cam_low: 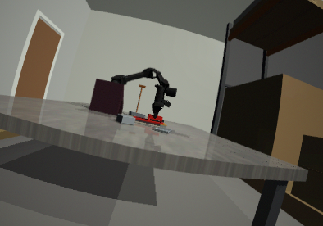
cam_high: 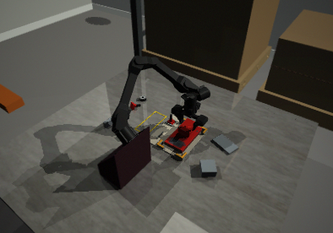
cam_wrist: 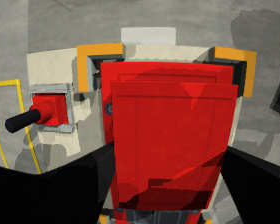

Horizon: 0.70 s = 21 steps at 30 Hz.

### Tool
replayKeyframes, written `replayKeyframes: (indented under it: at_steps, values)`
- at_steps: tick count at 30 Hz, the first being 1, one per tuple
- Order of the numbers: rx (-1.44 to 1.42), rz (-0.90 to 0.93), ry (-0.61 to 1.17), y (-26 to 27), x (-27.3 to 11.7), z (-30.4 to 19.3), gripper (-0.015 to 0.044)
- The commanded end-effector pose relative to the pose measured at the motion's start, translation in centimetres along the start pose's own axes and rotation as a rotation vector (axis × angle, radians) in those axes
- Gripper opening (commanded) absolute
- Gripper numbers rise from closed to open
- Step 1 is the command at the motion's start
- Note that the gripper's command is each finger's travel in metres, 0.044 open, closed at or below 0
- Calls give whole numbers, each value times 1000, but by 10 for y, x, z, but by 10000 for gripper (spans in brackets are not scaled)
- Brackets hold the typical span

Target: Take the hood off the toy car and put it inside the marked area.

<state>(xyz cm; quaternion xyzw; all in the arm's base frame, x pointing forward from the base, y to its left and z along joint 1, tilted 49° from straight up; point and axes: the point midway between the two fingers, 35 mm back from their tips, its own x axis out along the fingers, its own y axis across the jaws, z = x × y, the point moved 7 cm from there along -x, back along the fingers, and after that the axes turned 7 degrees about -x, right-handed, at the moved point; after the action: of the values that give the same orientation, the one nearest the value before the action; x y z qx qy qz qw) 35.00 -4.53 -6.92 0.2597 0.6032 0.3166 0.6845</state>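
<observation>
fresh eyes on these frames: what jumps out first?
The red toy car sits on its orange-cornered base in the middle of the table, the biggest bright thing there. The black arm arches over it, and the gripper is shut on the red hood, jaws pressed to both its sides in the wrist view. The yellow-outlined marked area lies just beside the car, toward the arm's base.

You see dim, soft light, arm shadows fanning across the glossy bench [cam_high: 262, 169], coarse blocky pixels, wrist view bulging at its edges.
</observation>
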Motion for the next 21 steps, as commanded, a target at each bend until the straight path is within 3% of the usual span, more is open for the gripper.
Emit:
replayKeyframes:
  at_steps: [1, 21]
  values:
    - [-6, -6, -2, 0, -4, 1, 0]
    - [-5, -6, -2, 0, -18, 1, 0]
